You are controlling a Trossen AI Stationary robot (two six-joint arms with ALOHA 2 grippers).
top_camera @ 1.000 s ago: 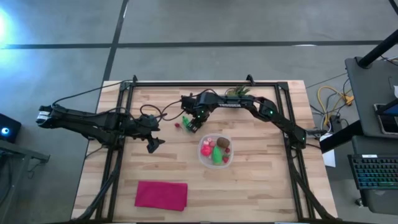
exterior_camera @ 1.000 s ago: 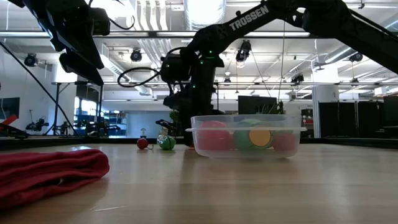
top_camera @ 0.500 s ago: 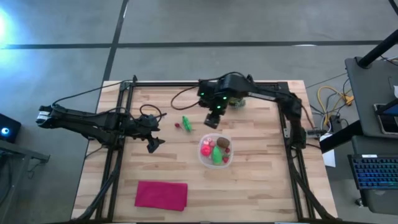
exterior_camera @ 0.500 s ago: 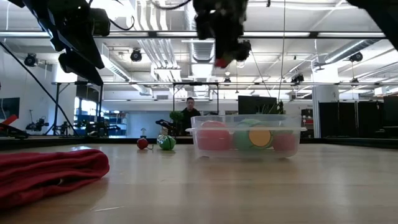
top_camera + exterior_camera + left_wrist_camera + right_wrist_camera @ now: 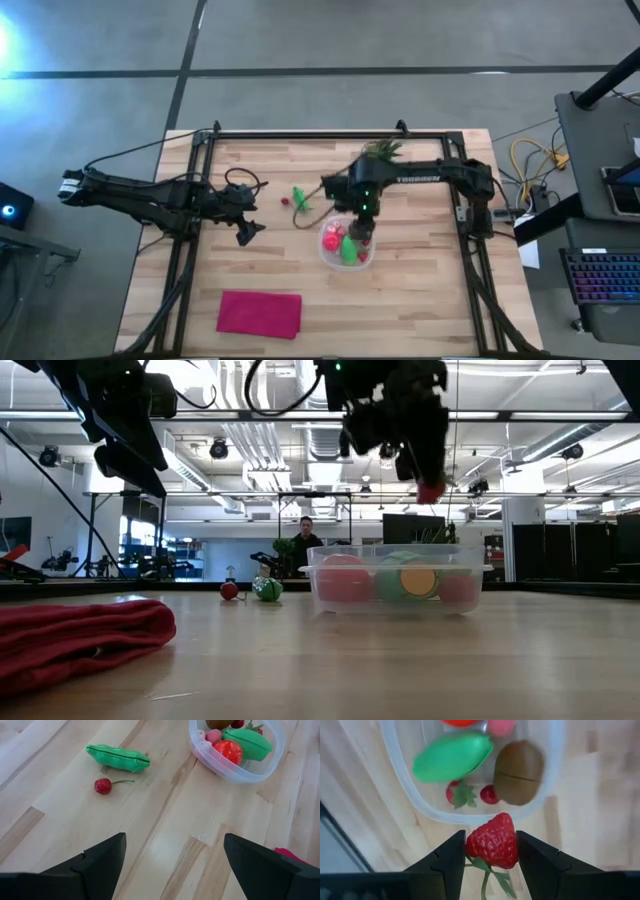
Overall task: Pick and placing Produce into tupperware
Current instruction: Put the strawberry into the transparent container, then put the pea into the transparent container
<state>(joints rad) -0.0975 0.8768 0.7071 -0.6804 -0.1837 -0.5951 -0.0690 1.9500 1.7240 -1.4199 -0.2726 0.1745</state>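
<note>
Red strawberry (image 5: 491, 841) in right pincer (image 5: 490, 851) — over tupperware (image 5: 551, 779).

Bright, even overhead light; soft blur, ceiling lamps glaring behind.

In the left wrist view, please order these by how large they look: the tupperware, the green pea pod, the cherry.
1. tupperware, partly cut off by the picture's edge
2. green pea pod
3. cherry

The tupperware lies no nearer the camera, so the order seems safe.
</note>
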